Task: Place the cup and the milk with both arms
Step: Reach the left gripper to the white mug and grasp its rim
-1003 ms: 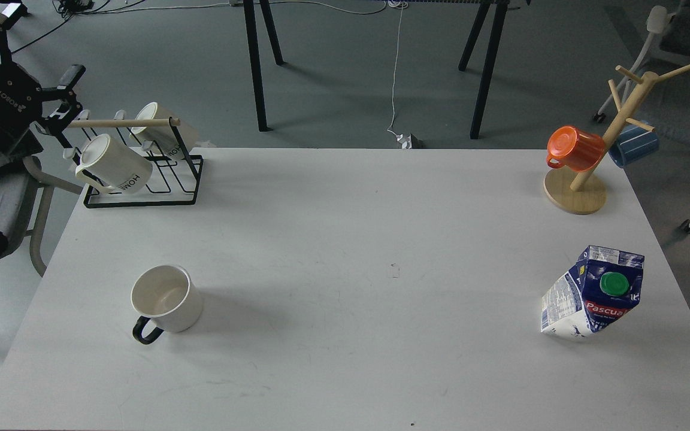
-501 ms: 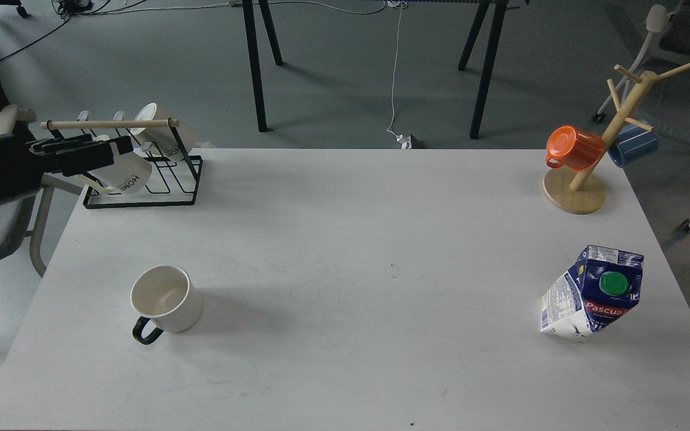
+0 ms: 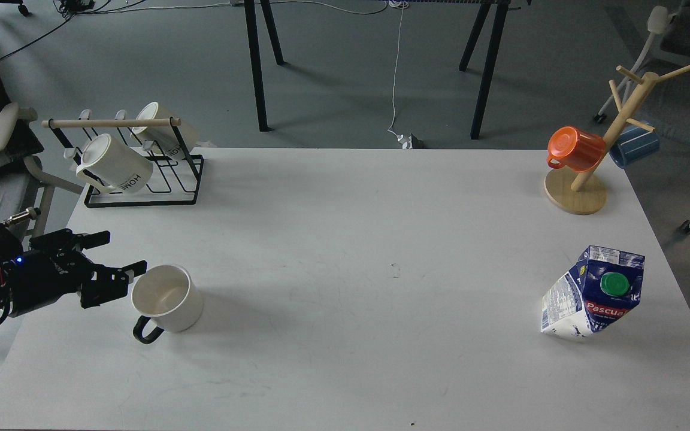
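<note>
Left hand [image 3: 118,255]: seen at the desk's left edge, fingers spread apart and holding nothing; one fingertip [image 3: 137,267] is found just beside the cup's rim, though contact cannot be told.
Right hand: not seen in the head view.
Cup [image 3: 167,297]: a cream-white mug stood upright on the left part of the desk, mouth up, its black loop handle turned toward the near edge.
Milk [image 3: 593,292]: a dented blue and white carton with a green cap and red label, set on the right part of the desk, well apart from the cup.
Desk [image 3: 345,239]: a white top by which all of these are carried.
Wire rack [image 3: 141,173]: placed at the far left corner, two white "HOME" mugs held tilted in it.
Wooden mug tree [image 3: 596,161]: placed at the far right corner, an orange cup [image 3: 574,148] hung on it.
</note>
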Motion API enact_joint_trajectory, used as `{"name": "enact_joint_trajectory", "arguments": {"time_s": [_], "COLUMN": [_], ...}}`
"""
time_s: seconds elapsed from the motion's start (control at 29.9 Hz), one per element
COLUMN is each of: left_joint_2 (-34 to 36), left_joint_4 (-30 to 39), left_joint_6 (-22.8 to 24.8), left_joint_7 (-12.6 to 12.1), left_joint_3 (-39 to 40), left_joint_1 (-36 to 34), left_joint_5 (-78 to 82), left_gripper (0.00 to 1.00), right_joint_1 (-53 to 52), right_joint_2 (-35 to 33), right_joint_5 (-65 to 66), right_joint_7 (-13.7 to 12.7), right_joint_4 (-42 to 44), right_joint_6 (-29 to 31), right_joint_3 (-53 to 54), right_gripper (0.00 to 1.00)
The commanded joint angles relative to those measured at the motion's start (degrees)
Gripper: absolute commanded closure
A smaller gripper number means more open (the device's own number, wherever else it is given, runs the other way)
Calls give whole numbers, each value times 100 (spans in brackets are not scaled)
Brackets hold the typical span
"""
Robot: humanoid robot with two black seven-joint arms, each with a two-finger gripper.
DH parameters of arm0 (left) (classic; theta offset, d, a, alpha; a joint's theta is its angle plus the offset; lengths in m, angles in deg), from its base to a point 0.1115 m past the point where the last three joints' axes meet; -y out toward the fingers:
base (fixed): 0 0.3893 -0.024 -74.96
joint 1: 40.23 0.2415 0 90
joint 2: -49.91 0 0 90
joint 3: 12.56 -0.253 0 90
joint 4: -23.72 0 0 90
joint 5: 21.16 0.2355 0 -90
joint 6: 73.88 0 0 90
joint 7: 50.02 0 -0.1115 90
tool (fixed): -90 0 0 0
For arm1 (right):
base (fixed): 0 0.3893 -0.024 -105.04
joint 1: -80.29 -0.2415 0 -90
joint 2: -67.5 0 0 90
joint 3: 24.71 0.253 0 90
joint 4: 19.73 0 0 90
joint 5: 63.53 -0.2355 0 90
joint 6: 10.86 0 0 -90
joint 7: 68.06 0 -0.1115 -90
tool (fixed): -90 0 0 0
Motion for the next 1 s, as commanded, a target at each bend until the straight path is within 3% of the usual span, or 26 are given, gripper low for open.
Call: {"name": "enact_joint_trajectory", "arguments": {"time_s": [0.0,0.2,0.53,0.74,0.87,0.97], "left_joint_2": [-265,-599,-801,-1144,-1188,-1197], "left_joint_4": [-226,-700,-762,-1183,-1316,-1316], "left_joint_6": [16,51,86,86,78,78], "left_joint_7": [2,2,2,2,2,2], "left_joint_3": [-12,-47,-162,-214,-302,-346], "left_joint_1": [35,27,62,62,53,62], "left_joint_5": [81,90,90,90,90,99], "left_gripper": [0,0,1,3,8,22], "right_joint_1": [25,42,77,148,174,183], "right_joint_2": [0,0,0,0,0,0], "right_joint_5": [1,1,1,1,1,1], "right_joint_7": [-1,34,43,43,61,105], "right_joint_4": [0,0,0,0,9,9], "right_joint_6": [0,0,0,0,0,0], "right_joint_3": [17,17,17,26,53,53], "right_gripper": [2,2,2,1,2,2]}}
